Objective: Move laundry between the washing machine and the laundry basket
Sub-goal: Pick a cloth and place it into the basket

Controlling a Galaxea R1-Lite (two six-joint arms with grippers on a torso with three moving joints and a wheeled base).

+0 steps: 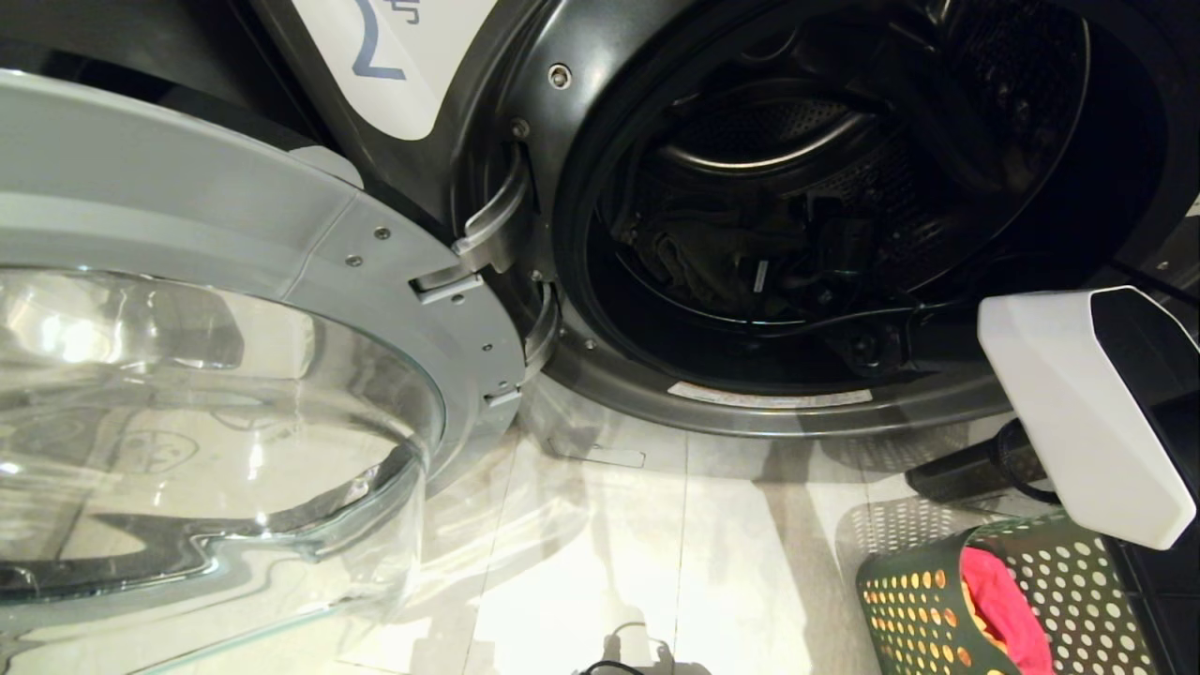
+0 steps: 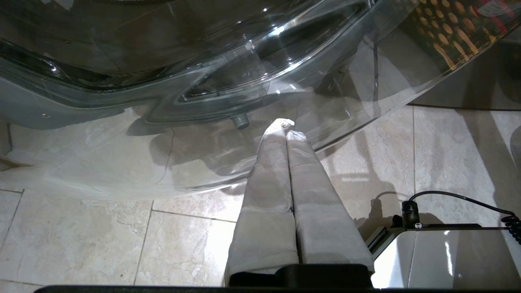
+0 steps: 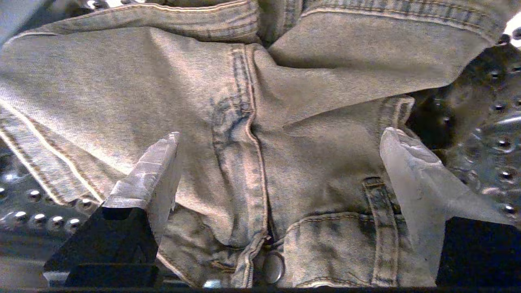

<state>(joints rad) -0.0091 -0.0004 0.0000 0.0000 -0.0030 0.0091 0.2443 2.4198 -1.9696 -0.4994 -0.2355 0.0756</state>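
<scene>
Pale floor tiles (image 1: 600, 562) | right pincer (image 3: 281, 162) wide over denim garment (image 3: 122, 89) | left pincer (image 2: 285, 128) closed, empty

High contrast and mostly neutral in tone; deep black inside the washing machine (image 1: 844, 187) drum, its contents barely legible; bright glare and warped reflections across the glass door (image 1: 206, 422); pale sheen and soft shadows on the floor tiles (image 1: 600, 562); evenly lit, sharp denim (image 3: 244, 122) close up; blurred near fingertips (image 3: 156, 162).

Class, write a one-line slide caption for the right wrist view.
Open right tool poised over a denim garment lying in the perforated drum.
</scene>
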